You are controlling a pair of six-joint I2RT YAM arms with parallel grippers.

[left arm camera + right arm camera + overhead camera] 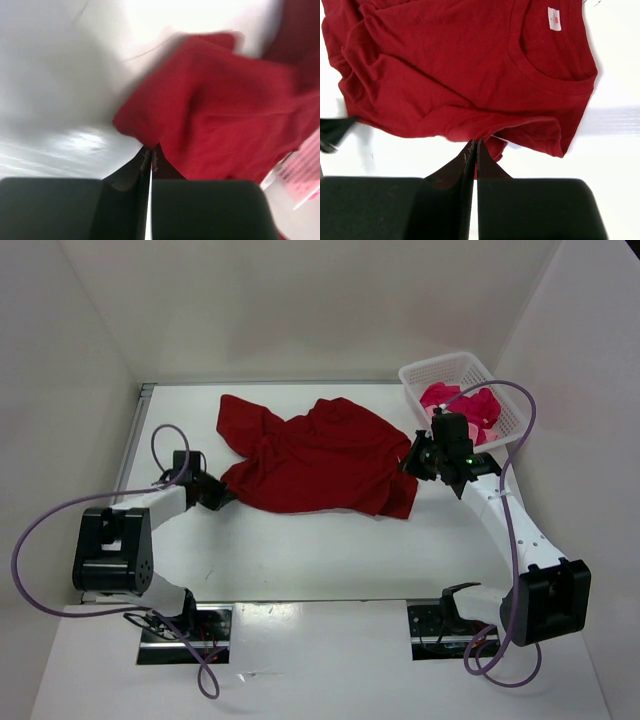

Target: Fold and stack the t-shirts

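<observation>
The dark red t-shirt (320, 455) lies crumpled across the middle of the table. My left gripper (222, 495) is shut on its lower left edge; in the left wrist view the cloth (220, 110) bunches right at the closed fingertips (151, 152). My right gripper (410, 462) is shut on the shirt's right edge; the right wrist view shows the shirt (455, 65), its collar and white label, pinched at the fingertips (475, 146). The light pink and magenta-crimson shirts (465, 405) sit bunched in the basket.
A white lattice basket (420, 373) stands at the back right corner, just behind my right arm. White walls enclose the table on the left, back and right. The basket's corner shows at the right edge of the left wrist view (300, 175).
</observation>
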